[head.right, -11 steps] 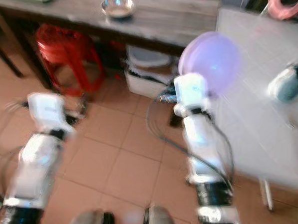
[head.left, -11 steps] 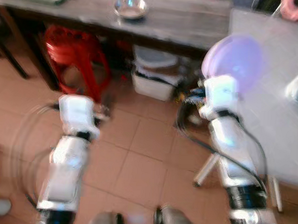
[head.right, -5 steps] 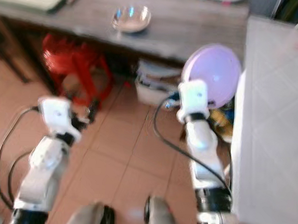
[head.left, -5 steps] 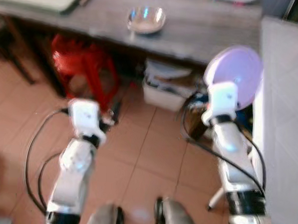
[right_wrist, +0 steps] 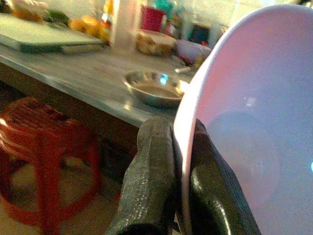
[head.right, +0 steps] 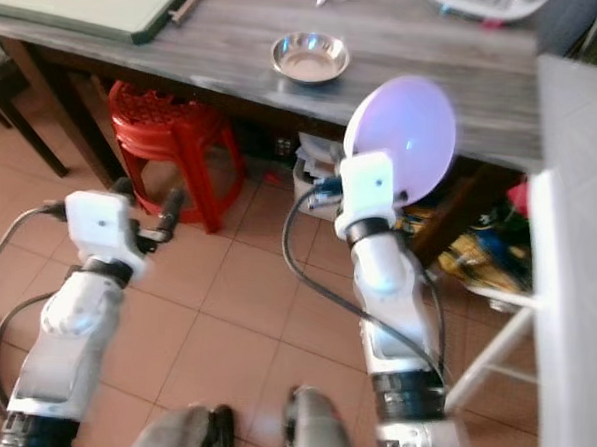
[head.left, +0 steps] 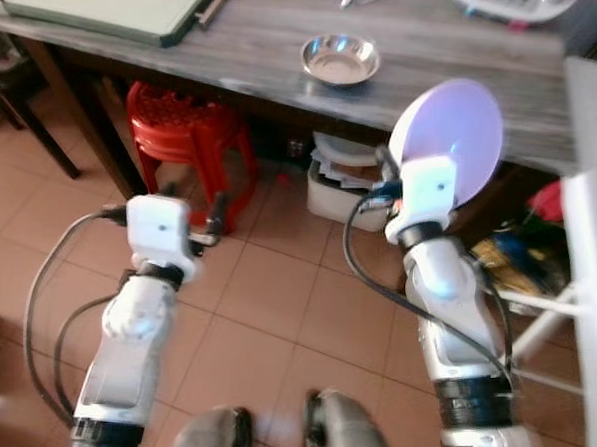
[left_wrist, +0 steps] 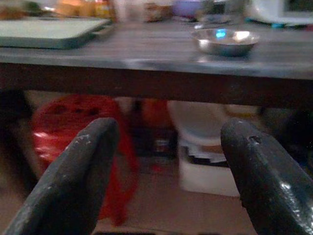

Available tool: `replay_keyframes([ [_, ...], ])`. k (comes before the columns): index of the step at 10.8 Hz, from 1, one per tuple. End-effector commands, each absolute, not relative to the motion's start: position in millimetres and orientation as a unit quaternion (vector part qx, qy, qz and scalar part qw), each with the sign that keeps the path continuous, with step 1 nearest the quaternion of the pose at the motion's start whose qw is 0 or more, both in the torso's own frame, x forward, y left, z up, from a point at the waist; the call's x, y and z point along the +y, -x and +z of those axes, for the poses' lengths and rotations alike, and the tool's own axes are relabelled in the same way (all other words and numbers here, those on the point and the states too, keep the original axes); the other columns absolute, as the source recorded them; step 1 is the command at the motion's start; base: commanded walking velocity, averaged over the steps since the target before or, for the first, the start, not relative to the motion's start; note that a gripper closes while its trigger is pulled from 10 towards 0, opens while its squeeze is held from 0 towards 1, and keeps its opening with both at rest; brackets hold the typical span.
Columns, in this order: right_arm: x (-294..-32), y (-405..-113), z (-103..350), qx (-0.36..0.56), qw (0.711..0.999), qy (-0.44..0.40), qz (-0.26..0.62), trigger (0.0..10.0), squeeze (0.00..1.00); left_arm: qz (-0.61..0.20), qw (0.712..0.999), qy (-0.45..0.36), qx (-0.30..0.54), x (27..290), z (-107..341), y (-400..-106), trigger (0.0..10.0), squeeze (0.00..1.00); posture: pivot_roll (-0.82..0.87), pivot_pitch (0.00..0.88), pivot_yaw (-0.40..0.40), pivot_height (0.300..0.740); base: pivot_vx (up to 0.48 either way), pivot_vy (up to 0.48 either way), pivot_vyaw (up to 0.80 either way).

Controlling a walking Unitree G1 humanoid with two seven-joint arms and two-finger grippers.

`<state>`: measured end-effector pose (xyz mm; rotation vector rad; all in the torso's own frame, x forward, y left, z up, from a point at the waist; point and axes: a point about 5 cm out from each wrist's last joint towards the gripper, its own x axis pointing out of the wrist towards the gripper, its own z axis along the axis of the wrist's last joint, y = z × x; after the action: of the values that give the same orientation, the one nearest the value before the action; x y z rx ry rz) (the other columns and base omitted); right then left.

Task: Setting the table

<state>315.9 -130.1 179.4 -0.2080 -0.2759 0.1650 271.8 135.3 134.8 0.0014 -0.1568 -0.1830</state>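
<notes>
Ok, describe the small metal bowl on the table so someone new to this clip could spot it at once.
Start at the long grey wooden table ahead of the robot. The steel bowl sits alone near its front edge, above the white bin below. It is small, round and shiny, unlike the flat green board at the table's left end.

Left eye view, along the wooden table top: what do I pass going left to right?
Green tray → steel bowl → lilac bowl held upright at the table's front edge by the right claw.
</notes>
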Motion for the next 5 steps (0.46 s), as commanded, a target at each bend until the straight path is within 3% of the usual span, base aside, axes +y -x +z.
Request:
replay_keyframes([
  [1,-126.6,-314.7,186.1,-0.149,0.980,0.094,0.087,10.0,0.00,-0.088,0.993,-0.011,-0.084,140.7,136.8,-269.1,10.0,0.00,-0.03,0.218,-0.007,0.740,0.480,0.000,0.00],
  [5,-115.7,-315.6,207.9,-0.180,0.973,0.091,0.109,10.0,0.00,-0.104,0.990,-0.006,-0.094,132.4,140.8,-271.6,10.0,0.00,-0.04,0.212,0.000,0.740,0.480,0.000,0.00],
])
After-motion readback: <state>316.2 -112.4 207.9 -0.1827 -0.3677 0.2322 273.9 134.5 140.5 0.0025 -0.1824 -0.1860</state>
